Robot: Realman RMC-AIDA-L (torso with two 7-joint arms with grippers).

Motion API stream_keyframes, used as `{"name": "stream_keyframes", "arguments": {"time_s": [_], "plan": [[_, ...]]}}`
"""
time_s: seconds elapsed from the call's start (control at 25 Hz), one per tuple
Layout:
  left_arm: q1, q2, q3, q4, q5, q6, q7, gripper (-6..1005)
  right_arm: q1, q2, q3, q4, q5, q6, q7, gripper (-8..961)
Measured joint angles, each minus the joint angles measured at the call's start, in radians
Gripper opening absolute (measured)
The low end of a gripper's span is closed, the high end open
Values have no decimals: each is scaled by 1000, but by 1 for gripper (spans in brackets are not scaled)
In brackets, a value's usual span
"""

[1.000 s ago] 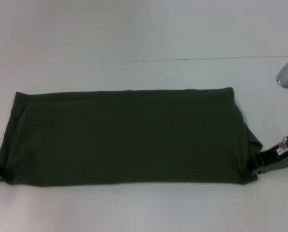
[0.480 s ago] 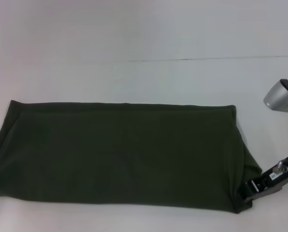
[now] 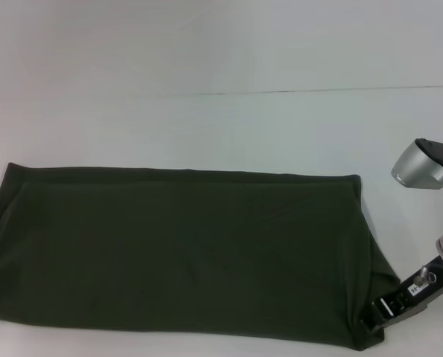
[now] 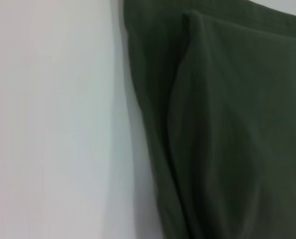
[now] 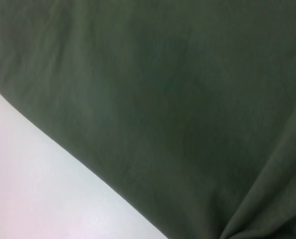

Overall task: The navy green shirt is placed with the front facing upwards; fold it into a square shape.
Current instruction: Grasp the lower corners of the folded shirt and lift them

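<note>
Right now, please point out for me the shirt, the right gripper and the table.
shirt [image 3: 176,256], head view, middle of the folded cloth.
right gripper [image 3: 377,318], head view, its tip at the shirt's near right corner.
table [image 3: 206,52], head view, bare white top beyond the shirt.

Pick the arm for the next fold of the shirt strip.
Right, probably. The right gripper sits at the navy green shirt's near right corner; the left gripper isn't visible in the head view.

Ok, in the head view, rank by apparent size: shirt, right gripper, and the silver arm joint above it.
1. Shirt, by far the largest.
2 and 3. Right gripper and silver joint look about alike; the frame edge cuts both, so I won't rank them.
</note>
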Motion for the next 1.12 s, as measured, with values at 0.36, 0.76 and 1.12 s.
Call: {"name": "stream_keyframes", "arguments": {"time_s": [0.36, 0.76, 1.12], "plan": [[8, 1, -11, 9, 1, 16, 2, 27, -6, -13, 21, -6, 5, 12, -1, 30], [3, 3, -11, 9, 1, 16, 2, 27, -8, -29, 54, -18, 8, -13, 1, 92], [-4, 5, -11, 9, -2, 12, 1, 26, 19, -47, 64, -18, 14, -97, 0, 224]]}}
